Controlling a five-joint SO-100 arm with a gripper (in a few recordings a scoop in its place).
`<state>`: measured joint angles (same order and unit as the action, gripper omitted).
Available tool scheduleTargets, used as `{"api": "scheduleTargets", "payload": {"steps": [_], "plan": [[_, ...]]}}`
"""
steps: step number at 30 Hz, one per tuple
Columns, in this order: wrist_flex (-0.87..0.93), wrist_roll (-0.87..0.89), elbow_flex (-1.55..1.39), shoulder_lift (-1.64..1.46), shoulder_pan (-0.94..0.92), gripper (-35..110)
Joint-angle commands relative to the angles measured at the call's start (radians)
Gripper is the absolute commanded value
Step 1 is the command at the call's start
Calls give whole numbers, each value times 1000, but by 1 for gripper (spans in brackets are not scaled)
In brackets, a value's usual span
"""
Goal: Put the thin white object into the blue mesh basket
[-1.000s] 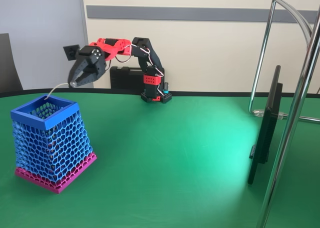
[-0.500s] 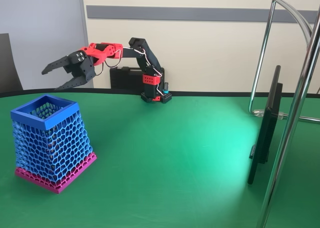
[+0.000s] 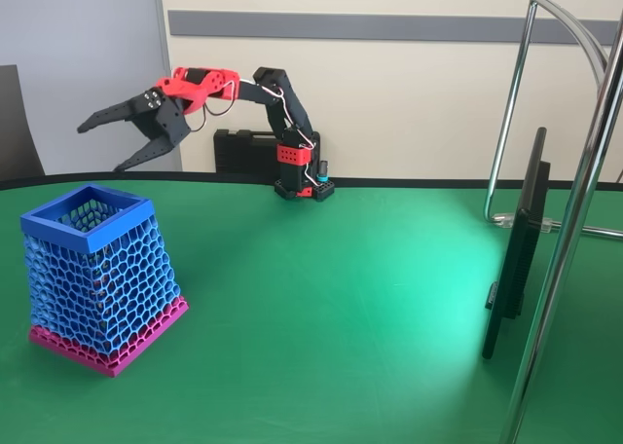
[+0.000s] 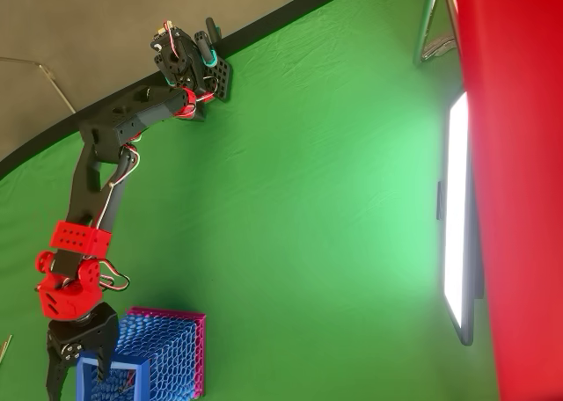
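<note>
The gripper [image 3: 102, 144] hangs above the blue basket [image 3: 92, 274], fingers spread wide and empty. I can't pick out the white cord; it may lie inside the mesh, but that's a guess. If the arm swings low it could clip the rim and tip the basket. The green worktop [image 3: 341, 298] sits before a beige wall [image 3: 409, 84].

Red-and-black arm [image 3: 255, 92], black claw [image 3: 105, 142], looping white wires
</note>
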<state>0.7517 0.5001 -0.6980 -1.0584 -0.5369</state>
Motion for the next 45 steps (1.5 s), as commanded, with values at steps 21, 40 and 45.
{"api": "scheduleTargets", "payload": {"steps": [21, 40, 45], "plan": [[106, -225, -818, -746, 195, 20], [149, -439, -1536, -1296, 443, 9], [144, -482, -1727, -1468, 492, 7]]}}
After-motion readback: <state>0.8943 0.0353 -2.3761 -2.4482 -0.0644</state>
